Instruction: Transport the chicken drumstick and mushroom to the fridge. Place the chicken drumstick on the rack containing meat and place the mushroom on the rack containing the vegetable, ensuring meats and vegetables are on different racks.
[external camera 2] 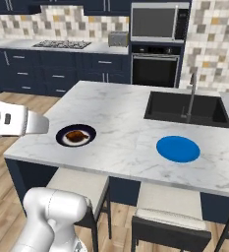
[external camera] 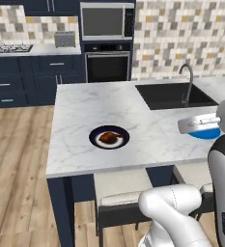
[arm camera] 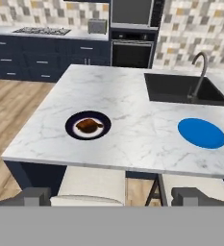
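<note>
Stools [arm camera: 92, 185] stand nearest, under the counter's [arm camera: 132, 125] front edge. Jaws wide apart, empty: descend straight above the drumstick [arm camera: 88, 126] on its dark plate [arm camera: 71, 129], then close gently.

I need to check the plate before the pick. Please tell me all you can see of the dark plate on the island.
The dark plate is round, with a dark blue rim and a white centre. It lies flat on the marble island counter, near its front left part. A brown chicken drumstick lies in its middle. Nothing else touches it.
</note>
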Controlling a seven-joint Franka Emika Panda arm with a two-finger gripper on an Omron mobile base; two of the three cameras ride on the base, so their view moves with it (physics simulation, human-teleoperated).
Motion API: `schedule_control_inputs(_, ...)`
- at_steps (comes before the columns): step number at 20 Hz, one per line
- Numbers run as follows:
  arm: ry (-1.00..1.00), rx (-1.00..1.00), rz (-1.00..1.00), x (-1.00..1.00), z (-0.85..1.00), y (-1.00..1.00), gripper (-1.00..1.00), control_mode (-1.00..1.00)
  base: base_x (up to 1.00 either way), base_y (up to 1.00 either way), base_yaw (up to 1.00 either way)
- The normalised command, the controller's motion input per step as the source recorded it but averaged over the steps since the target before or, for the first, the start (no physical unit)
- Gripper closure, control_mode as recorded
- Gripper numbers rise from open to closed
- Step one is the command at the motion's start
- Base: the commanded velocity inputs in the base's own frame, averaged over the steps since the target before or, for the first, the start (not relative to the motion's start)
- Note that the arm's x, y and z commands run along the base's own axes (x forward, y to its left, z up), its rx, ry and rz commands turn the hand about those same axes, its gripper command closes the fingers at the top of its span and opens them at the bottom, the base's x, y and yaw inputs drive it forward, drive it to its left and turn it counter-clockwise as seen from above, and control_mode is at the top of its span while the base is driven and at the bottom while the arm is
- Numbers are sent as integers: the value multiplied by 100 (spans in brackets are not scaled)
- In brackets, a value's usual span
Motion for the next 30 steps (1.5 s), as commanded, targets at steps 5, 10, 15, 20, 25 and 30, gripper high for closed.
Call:
schedule_control_inputs(5, 0, 0, 0, 0, 0, 0, -100, 100, 100, 0, 0)
schedule_control_inputs(10, 5, 0, 3, 78, -31, 0, -100, -100, 20, 0, 0)
schedule_control_inputs(15, 17, 0, 15, 74, -54, 0, -100, -100, 0, 0, 0)
schedule_control_inputs(20, 16, -5, 21, 82, -61, 0, -100, -100, 0, 0, 0)
schedule_control_inputs(25, 13, -11, 19, 82, -55, 1, -100, -100, 0, 0, 0)
schedule_control_inputs(30, 8, -11, 11, 68, -40, 15, -100, -100, 0, 0, 0)
